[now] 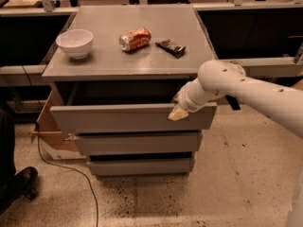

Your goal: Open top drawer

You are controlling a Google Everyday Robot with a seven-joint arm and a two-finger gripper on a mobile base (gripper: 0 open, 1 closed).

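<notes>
One end effector (179, 112) at top drawer (118, 119) rim (right side), grip unclear; drawer partly out; can (135, 39) label unreadable

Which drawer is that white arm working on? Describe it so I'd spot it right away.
Find the grey cabinet with a bowl and can on top. Just under that top is the top drawer, with the robot's hand at its right end. It is taller and wider than the two drawers below and sticks out furthest.
</notes>
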